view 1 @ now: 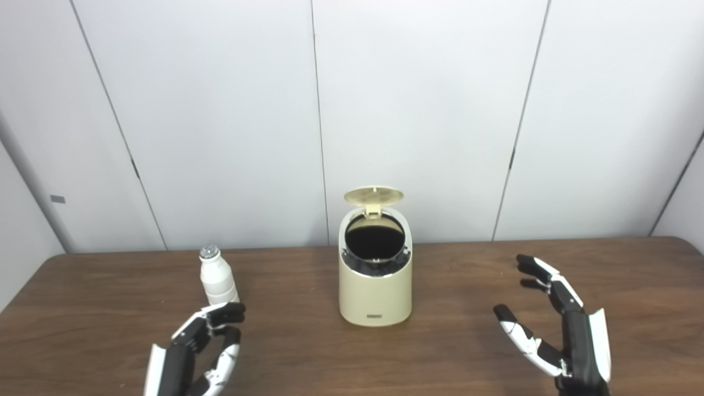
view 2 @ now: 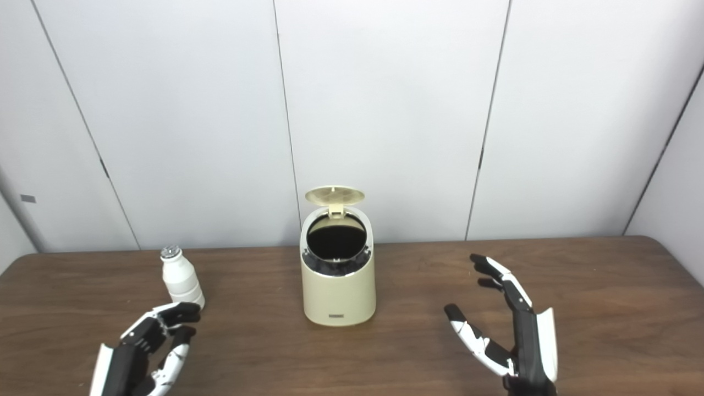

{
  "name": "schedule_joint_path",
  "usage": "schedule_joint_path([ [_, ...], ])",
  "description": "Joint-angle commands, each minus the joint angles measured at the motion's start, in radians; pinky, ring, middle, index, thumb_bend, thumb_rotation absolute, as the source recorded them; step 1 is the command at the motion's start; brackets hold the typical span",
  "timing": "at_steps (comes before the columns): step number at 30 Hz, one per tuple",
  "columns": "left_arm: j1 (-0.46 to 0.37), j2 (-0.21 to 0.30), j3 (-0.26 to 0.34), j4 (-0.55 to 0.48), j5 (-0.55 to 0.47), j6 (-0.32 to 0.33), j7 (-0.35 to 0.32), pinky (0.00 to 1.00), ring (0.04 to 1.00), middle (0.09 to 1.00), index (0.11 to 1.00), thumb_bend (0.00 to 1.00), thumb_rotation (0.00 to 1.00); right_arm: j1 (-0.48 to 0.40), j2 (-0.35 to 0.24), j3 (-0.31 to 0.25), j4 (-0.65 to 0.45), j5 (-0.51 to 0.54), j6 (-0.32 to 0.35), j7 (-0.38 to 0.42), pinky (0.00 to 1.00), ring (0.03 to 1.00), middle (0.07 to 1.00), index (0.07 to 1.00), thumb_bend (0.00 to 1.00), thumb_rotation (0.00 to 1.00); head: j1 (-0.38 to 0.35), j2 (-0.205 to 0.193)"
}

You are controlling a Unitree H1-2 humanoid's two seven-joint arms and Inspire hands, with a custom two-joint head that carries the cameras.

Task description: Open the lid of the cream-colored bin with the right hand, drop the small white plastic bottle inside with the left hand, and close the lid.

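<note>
A: Which step is this?
B: The lid (view 1: 373, 196) stands up; the cream-colored bin (view 1: 375, 291) gapes at bench (view 1: 451, 357) centre. Bottle pickup is next.
A: And the hands?
B: Left robot hand (view 1: 206, 344), fingers apart, empty, sits just at six o'clock of the small white plastic bottle (view 1: 217, 278); right robot hand (view 1: 550, 319) is partly open at the bin's four o'clock.

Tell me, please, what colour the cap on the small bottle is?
Silvery metallic, on the white bottle; its cap shows best in the left eye view.
</note>
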Motion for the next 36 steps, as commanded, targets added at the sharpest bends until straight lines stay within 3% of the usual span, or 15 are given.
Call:
schedule_joint_path([
  [1,-0.023,0.018,0.011,-0.101,-0.038,0.005,-0.012,0.63,0.690,0.702,0.670,0.28,0.30,0.014,-0.014,-0.008,0.056,-0.024,-0.034,-0.016,0.67,0.766,0.779,0.753,0.31,0.31,0.005,-0.001],
  [4,-0.023,0.040,0.032,-0.206,-0.068,0.059,-0.023,0.65,0.704,0.712,0.688,0.25,0.34,0.010,-0.015,-0.013,0.066,-0.030,-0.034,-0.020,0.65,0.754,0.769,0.743,0.31,0.35,0.012,-0.002],
  [7,-0.043,0.068,0.079,-0.307,-0.090,0.097,-0.018,0.65,0.713,0.719,0.693,0.25,0.28,0.007,-0.022,-0.012,0.077,-0.037,-0.034,-0.024,0.64,0.752,0.767,0.737,0.30,0.35,0.019,-0.004],
  [11,-0.095,0.077,0.191,-0.411,-0.041,0.169,0.033,0.59,0.684,0.697,0.671,0.23,0.36,0.006,-0.028,-0.011,0.082,-0.034,-0.034,-0.016,0.64,0.756,0.769,0.736,0.30,0.36,0.039,-0.020],
  [13,-0.115,0.081,0.231,-0.428,-0.022,0.169,0.048,0.58,0.677,0.692,0.670,0.22,0.37,0.007,-0.031,-0.009,0.083,-0.031,-0.034,-0.009,0.64,0.759,0.771,0.735,0.33,0.40,0.047,-0.022],
  [17,-0.145,0.098,0.291,-0.454,0.002,0.205,0.065,0.60,0.684,0.697,0.678,0.25,0.44,0.004,-0.047,-0.001,0.097,-0.027,-0.034,-0.008,0.67,0.774,0.781,0.744,0.36,0.33,0.074,-0.033],
  [23,-0.182,0.081,0.310,-0.378,0.098,0.182,0.103,0.59,0.671,0.693,0.689,0.25,0.35,-0.003,-0.081,0.011,0.130,0.045,-0.034,0.003,0.70,0.791,0.798,0.751,0.39,0.31,0.155,-0.064],
  [27,-0.184,0.056,0.292,-0.338,0.181,0.230,0.118,0.59,0.703,0.722,0.718,0.36,0.33,-0.006,-0.110,0.013,0.153,0.062,-0.034,0.018,0.73,0.804,0.809,0.760,0.38,0.37,0.215,-0.067],
  [28,-0.183,0.053,0.288,-0.317,0.198,0.230,0.124,0.59,0.707,0.724,0.720,0.37,0.33,-0.008,-0.118,0.015,0.160,0.058,-0.034,0.015,0.73,0.805,0.811,0.761,0.38,0.39,0.238,-0.065],
  [30,-0.181,0.043,0.283,-0.278,0.223,0.227,0.139,0.59,0.718,0.731,0.713,0.51,0.35,-0.013,-0.131,0.018,0.174,0.062,-0.034,0.008,0.72,0.802,0.807,0.760,0.40,0.47,0.265,-0.062],
  [36,-0.170,0.015,0.265,-0.207,0.310,0.214,0.186,0.55,0.704,0.739,0.722,0.72,0.39,-0.017,-0.162,0.017,0.189,0.120,-0.034,0.029,0.69,0.799,0.810,0.764,0.42,0.56,0.353,-0.041],
])
